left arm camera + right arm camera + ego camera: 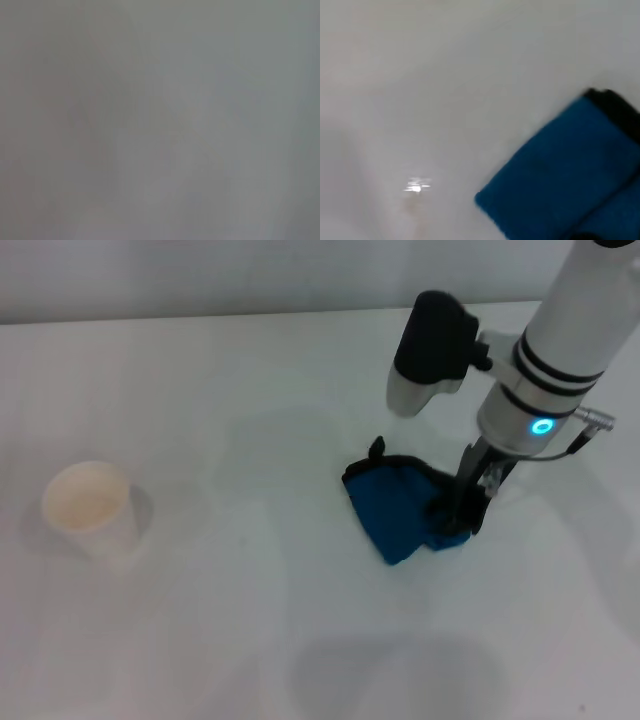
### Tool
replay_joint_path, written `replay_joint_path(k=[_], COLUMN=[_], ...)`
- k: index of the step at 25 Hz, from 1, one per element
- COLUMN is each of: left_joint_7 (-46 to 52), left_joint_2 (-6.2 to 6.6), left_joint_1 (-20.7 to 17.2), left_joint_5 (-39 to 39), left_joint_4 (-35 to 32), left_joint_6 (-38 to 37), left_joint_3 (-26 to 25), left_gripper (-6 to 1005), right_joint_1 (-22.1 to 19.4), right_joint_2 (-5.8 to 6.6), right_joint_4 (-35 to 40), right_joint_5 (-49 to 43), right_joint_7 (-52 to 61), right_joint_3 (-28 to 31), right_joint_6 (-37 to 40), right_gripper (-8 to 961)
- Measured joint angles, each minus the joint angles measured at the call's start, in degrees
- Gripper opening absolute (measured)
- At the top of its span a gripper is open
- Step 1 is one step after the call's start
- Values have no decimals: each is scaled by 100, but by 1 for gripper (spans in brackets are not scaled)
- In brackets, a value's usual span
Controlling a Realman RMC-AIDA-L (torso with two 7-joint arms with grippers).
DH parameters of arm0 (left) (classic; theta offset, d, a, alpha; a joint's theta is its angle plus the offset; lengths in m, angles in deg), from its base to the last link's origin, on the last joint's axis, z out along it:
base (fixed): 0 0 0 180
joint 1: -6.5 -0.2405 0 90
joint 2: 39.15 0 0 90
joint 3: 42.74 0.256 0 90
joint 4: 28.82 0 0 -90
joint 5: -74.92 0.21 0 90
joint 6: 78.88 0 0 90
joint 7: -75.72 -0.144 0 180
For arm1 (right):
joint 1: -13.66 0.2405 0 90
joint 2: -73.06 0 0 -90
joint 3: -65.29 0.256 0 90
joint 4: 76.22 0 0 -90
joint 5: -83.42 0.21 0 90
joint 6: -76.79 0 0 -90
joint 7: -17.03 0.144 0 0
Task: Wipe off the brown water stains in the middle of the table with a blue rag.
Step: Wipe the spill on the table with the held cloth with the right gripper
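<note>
Blue rag [398, 508]: one, folded and bunched, black trim along its far edge with a small loop tab sticking up; lies on the table [250, 640] right of centre. Right gripper [462, 512]: one in view, pointing straight down, its dark fingers closed on the rag's right-hand end and pressing it to the surface. White arm above it, blue ring light lit at the wrist. Left gripper nowhere in frame.

Paper cup [90, 508]: one, white with a beige inside, upright, well apart from the rag toward the left edge.

Brown stains: one faint mark made out on the white top in the right wrist view.

Surface: plain white, smooth, slightly glossy; soft grey shadows near the bottom. A pale wall line runs along the far edge.

Views compared: head camera alone gives arm, cup and whole layout. Right wrist camera gives the rag [560, 180] close, a blue slab with dark edge, plus a small glare spot on the table [420, 75]. Left wrist camera gives only featureless grey.
</note>
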Motion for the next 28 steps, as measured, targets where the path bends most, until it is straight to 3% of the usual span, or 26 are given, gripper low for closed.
replay_joint_path(k=[18, 28], left_joint_7=[12, 13], left_joint_2=[1, -6], left_joint_1=[48, 26], left_joint_5=[2, 3], left_joint_4=[-5, 1], left_joint_6=[3, 2], left_joint_3=[0, 29], left_gripper=[875, 875], right_joint_1=[72, 79], right_joint_2=[-29, 16], right_joint_4=[42, 46], right_joint_5=[1997, 2045], right_joint_7=[-701, -710], right_joint_3=[-1644, -1667], right_joint_6=[-640, -695], right_gripper=[35, 36])
